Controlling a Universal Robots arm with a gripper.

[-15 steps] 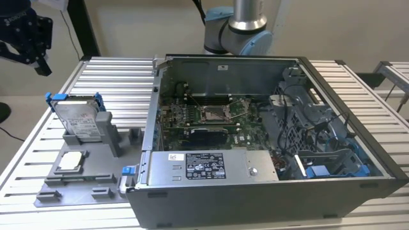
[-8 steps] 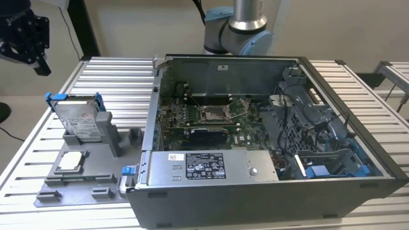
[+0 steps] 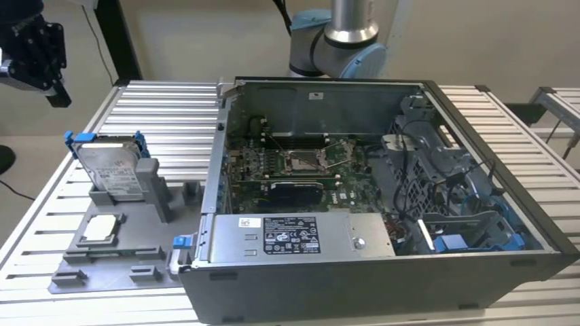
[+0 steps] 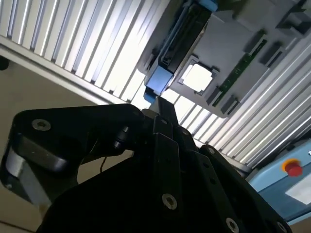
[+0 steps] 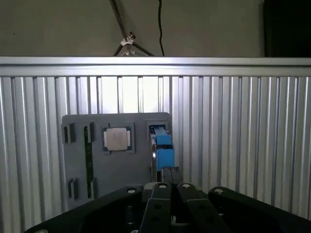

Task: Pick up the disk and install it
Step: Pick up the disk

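Disk (image 3: 111, 166), a silver-grey metal hard drive framed in blue plastic, stands upright in its grey plastic holder (image 3: 136, 261). Black gripper (image 3: 60, 98) hovers at its eleven o'clock, well apart (jaws narrow, empty): approach step, I judge; grasping needs them spread.

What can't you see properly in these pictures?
- Exterior view: the claw is cut off by the picture's edge.
- Exterior view: the disk has its bottom end hidden in the grey holder.
- First wrist view: the disk stands edge-on, so its label is hidden.
- Second wrist view: the picture's edge cuts the disk off.
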